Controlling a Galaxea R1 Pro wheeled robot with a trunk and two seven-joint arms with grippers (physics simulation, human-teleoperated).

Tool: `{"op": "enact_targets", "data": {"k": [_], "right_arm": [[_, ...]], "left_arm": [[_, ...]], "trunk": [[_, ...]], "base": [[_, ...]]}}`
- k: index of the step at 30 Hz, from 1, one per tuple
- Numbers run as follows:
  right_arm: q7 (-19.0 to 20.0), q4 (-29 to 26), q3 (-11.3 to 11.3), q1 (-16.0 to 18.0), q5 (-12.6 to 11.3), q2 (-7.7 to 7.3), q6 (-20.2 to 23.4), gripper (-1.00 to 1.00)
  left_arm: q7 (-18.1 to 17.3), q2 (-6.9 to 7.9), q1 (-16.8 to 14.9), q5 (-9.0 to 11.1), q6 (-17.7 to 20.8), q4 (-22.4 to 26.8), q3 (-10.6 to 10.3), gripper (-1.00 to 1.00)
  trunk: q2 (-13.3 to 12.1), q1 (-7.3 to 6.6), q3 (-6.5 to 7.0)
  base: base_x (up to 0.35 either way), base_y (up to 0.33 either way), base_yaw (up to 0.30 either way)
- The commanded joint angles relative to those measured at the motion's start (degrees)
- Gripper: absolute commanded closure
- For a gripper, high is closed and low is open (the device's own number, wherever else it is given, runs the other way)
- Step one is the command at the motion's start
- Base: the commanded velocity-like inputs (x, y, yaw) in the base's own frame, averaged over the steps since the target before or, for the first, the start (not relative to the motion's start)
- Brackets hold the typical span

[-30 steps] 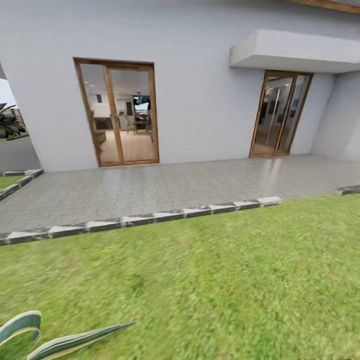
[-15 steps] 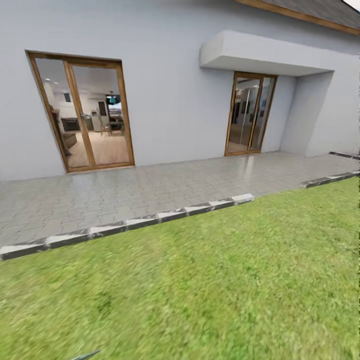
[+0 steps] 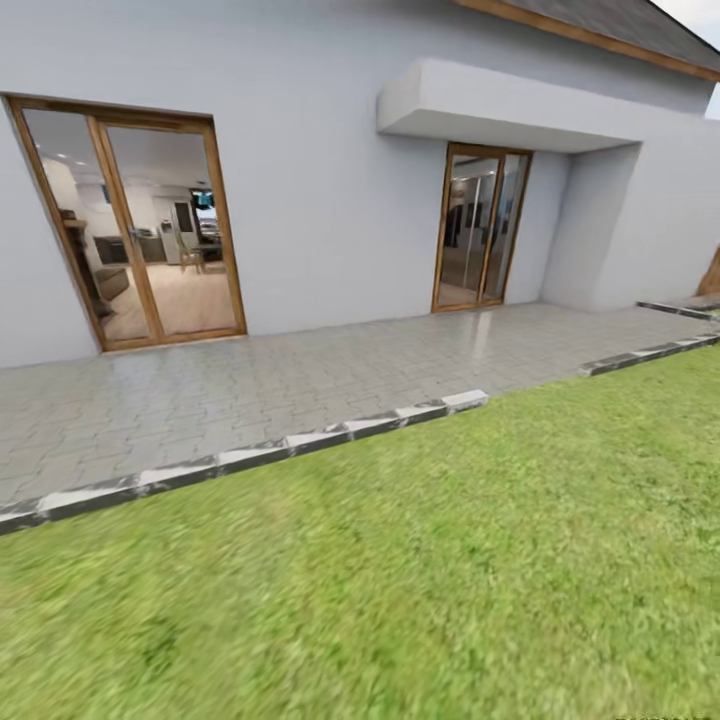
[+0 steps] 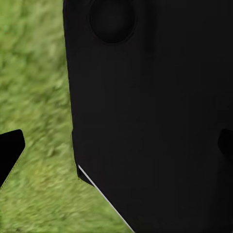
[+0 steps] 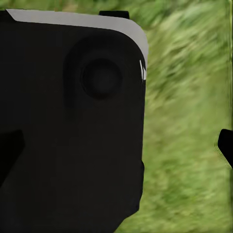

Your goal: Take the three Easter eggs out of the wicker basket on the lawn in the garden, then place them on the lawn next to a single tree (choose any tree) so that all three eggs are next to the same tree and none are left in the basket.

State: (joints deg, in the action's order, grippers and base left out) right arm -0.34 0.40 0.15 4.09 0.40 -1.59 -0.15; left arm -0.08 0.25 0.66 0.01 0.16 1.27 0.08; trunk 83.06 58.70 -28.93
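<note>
- the lawn (image 3: 420,580) fills the lower half of the head view, from about 3 o'clock round to 9 o'clock, its grass soft and smeared near the bottom edge.
- a stone kerb (image 3: 300,440) runs at a slant along the far edge of the grass, with a gap before a second piece (image 3: 640,355) picks up towards 3 o'clock.
- beyond the kerb lies a grey paved patio (image 3: 250,375), touching the foot of a white house wall (image 3: 330,180).
- a wood-framed glass door (image 3: 130,230) stands at about 10 o'clock; its left edge just reaches the edge of the picture, and the room behind the glass shows a table and chairs.
- a second glass door (image 3: 482,228) sits at about 1 o'clock under a white canopy (image 3: 500,105).
- a brown shape (image 3: 712,272) at the 3 o'clock edge is cropped and cannot be identified.
- in the left wrist view a large black body (image 4: 155,116) blocks most of the grass; a dark tip (image 4: 9,150) pokes in at the side, and i cannot tell how the jaws stand.
- in the right wrist view a black body (image 5: 73,126) with a pale top edge covers blurred grass; a dark tip (image 5: 225,145) is cut off at the edge, and the jaws' state cannot be told.
</note>
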Motion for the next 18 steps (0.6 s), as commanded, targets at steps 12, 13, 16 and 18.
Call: {"op": "enact_targets", "data": {"k": [12, 13, 16, 18], "right_arm": [[-0.08, 0.04, 0.01, 0.04, 0.04, 0.0, 0.05, -1.0], [-0.08, 0.04, 0.01, 0.04, 0.04, 0.0, 0.06, -1.0], [-0.06, 0.04, 0.01, 0.04, 0.04, 0.0, 0.06, -1.0], [-0.08, 0.04, -0.02, 0.04, 0.04, 0.0, 0.06, -1.0]], "left_arm": [[-0.01, -0.01, 0.05, -0.1, 0.02, 0.13, 0.01, -1.0], [-0.01, 0.0, 0.05, -0.1, 0.02, 0.13, 0.01, -1.0], [-0.01, 0.01, 0.05, -0.1, 0.05, 0.13, 0.01, -1.0], [-0.01, -0.01, 0.05, -0.1, 0.1, 0.13, 0.01, -1.0]], "trunk": [[0.02, 0.02, -0.04], [0.02, 0.02, -0.04], [0.02, 0.02, -0.04], [0.02, 0.02, -0.04]], "base": [[0.237, -0.249, -0.188], [0.237, -0.249, -0.016], [0.238, -0.243, -0.007], [0.248, -0.213, -0.003]]}}
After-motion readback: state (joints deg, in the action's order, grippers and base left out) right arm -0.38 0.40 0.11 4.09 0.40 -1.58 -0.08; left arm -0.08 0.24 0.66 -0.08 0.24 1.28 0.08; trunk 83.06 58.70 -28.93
